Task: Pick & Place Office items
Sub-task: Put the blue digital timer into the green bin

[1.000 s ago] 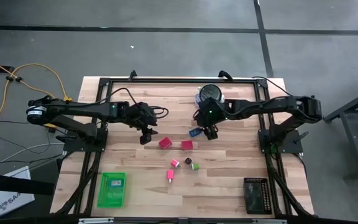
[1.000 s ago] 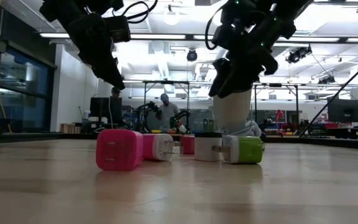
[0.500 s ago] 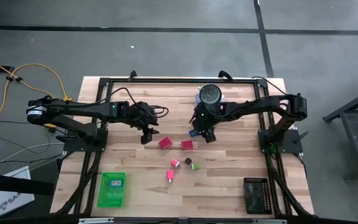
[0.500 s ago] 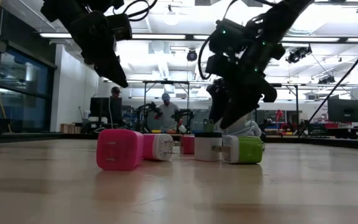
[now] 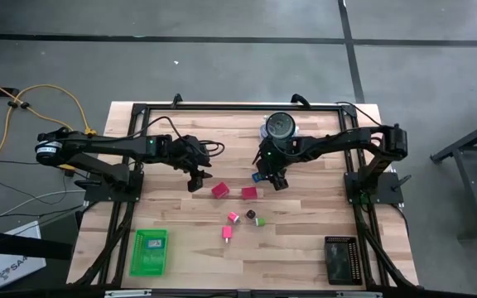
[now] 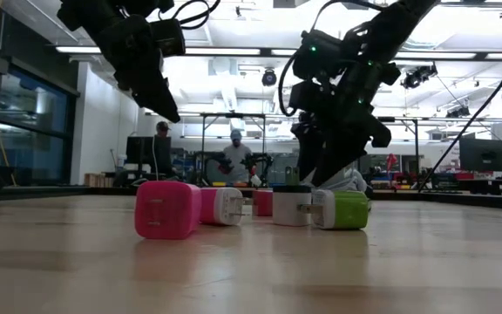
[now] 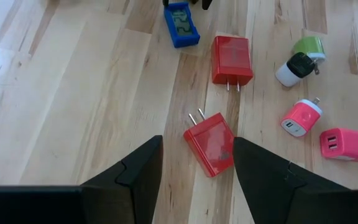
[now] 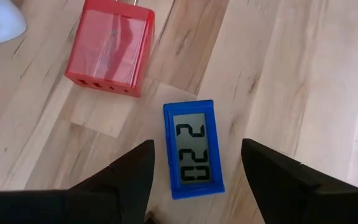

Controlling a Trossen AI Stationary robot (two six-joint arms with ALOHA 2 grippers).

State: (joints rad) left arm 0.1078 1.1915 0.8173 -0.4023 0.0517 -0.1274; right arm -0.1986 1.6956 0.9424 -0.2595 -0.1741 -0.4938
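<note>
Blue digital clock [image 8: 193,148] flat on table centre, just beside red charger [image 8: 110,47]. Likely light, rigid plastic, slick; grip across long edges. Right gripper [image 8: 194,180] above it, fingers apart, empty. Left gripper [image 7: 194,165] spread over second red plug [image 7: 210,142]. Display digits visible in both wrist views; high view shows mere blue speck.

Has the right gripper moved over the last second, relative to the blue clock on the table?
Yes. The right gripper has come down and now hangs over the blue clock, fingers open either side of it; the round blue-white object stayed put.
</note>
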